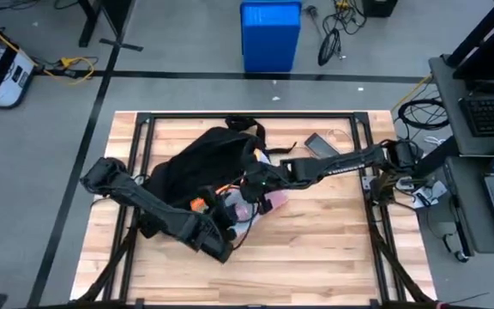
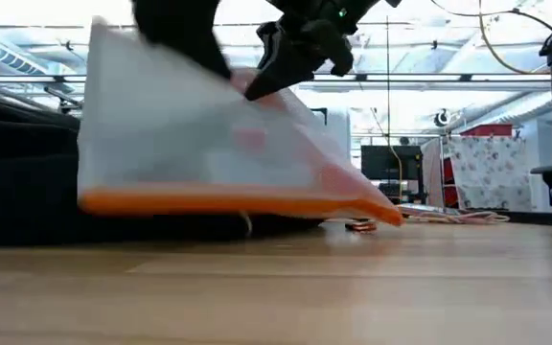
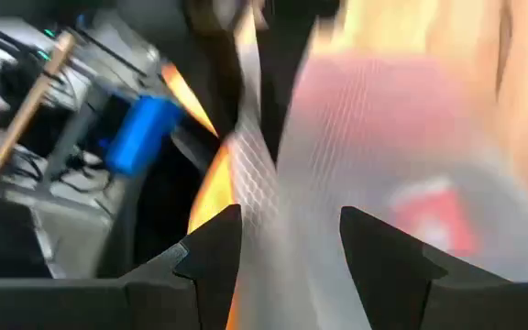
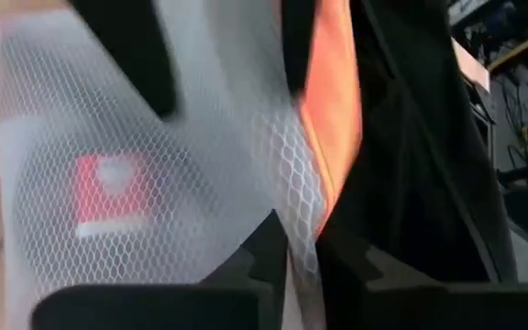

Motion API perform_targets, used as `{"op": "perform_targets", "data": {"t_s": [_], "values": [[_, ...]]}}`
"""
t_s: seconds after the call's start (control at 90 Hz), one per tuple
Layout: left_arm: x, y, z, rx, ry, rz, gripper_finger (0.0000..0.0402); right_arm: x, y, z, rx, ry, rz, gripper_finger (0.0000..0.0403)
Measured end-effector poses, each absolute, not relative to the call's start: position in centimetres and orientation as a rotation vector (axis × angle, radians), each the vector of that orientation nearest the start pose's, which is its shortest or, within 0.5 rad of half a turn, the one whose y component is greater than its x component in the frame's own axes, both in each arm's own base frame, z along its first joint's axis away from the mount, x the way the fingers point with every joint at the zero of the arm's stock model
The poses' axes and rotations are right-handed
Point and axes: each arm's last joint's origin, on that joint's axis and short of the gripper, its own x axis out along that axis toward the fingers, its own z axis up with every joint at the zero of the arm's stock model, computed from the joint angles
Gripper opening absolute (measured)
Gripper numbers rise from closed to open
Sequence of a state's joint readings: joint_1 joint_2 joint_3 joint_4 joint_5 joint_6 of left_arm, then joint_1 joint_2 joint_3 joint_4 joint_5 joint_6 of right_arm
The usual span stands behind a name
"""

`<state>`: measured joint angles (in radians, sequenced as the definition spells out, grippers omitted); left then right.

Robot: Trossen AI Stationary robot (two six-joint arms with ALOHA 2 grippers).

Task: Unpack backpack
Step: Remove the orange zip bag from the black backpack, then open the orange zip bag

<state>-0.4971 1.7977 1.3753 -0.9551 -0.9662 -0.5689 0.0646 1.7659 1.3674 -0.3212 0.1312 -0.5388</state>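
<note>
While both arms meet mid-table, a mesh pouch hangs tilted between them.
Right gripper fingers clamped on pouch's orange edge; left gripper fingers apart, mesh between them. Red item inside pouch. Backpack lies just behind the grippers, on the table.

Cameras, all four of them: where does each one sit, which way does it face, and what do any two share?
High view: overhead, straight down on the table, backpack and both arms.
Low view: table height, looking level at the mesh pouch; right gripper above.
Left wrist view: left gripper astride the pouch.
Right wrist view: right gripper pinching the pouch beside the backpack.
All four share the pouch.
</note>
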Motion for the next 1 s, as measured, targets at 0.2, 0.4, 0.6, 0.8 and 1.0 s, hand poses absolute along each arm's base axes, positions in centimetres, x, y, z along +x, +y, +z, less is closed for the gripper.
{"op": "perform_targets", "data": {"t_s": [0.2, 0.4, 0.6, 0.8, 1.0], "values": [[30.5, -11.8, 19.4, 0.439, 0.967, 0.677, 0.0176, 38.5, 2.4, 27.8, -0.586, 0.659, 0.108, 0.0077], [30.1, -9.8, 17.0, 0.414, 1.001, 0.718, 0.0176, 37.1, 2.4, 30.4, -0.584, 0.593, 0.096, 0.01], [29.6, -8.9, 15.9, 0.422, 1.021, 0.741, 0.0176, 33.5, 4.4, 30.8, -0.532, 0.802, 0.107, 0.0111], [29.7, -8.9, 15.9, 0.423, 1.009, 0.745, 0.0176, 31.5, 7.4, 28.0, -0.418, 1.099, 0.136, 0.0112], [29.7, -8.9, 15.9, 0.428, 1.01, 0.743, 0.0176, 31.3, 10.1, 25.3, -0.347, 1.237, 0.011, 0.0112]]}}
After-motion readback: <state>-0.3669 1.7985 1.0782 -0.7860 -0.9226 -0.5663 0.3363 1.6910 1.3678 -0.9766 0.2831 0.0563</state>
